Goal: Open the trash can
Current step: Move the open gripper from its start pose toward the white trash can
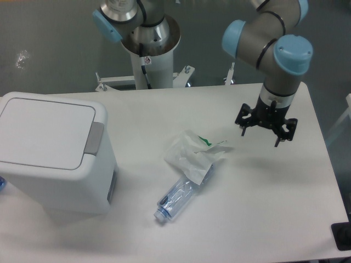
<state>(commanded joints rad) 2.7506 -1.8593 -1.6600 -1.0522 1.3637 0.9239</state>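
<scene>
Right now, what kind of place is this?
Probably a robotics lab or test cell: a bare white table, an arm on a pedestal base, and staged props: trash can, plastic bottle.

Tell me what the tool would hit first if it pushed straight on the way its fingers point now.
The tool points straight down, fingers spread and empty, so it would likely meet bare table first. The crumpled bag lies off to its side, apparently out of that line.
</scene>
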